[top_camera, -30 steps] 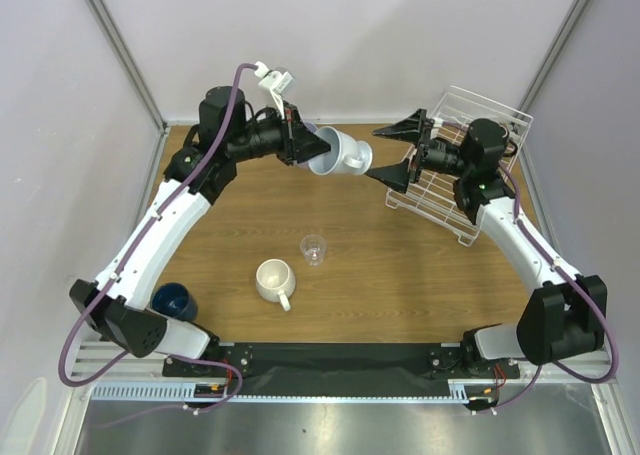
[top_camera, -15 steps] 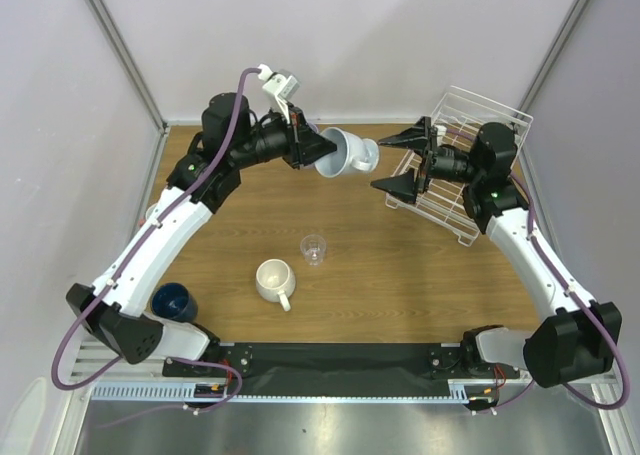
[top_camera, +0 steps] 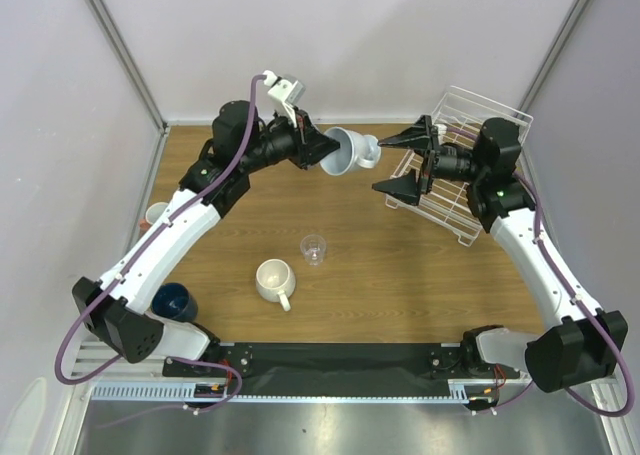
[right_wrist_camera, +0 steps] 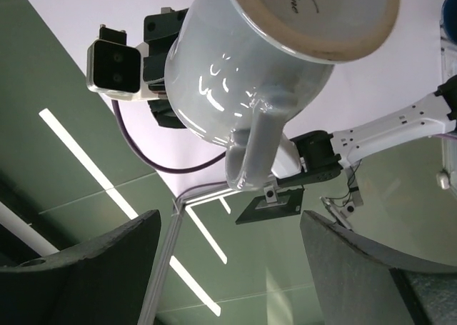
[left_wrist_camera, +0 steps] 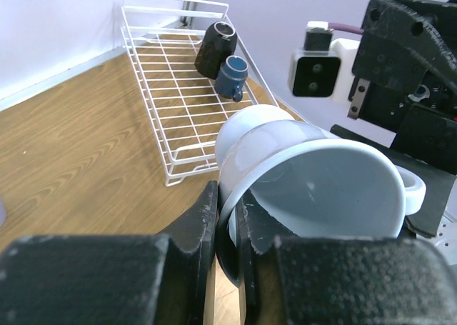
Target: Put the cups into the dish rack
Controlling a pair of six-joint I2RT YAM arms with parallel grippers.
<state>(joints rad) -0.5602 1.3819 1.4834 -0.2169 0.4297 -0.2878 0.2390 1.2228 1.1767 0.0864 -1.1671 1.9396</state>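
Over the tabletop [top_camera: 400, 275], L fingers [left_wrist_camera: 201, 221] pinch pale mug [top_camera: 345, 155] by rim; R fingers [top_camera: 405, 135] spread wide, prob. to take it.

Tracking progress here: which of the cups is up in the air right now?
The pale blue-white ceramic mug, pinched at its rim by the left tool; the cream mug and clear glass stand on the wooden table.

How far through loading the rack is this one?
Done: a black mug and a small blue cup sit in the dish rack. In hand: the left gripper holds the pale mug in the air, facing the open right gripper, probably a handover. Left: the cream mug, clear glass, dark blue cup and terracotta cup on the table.
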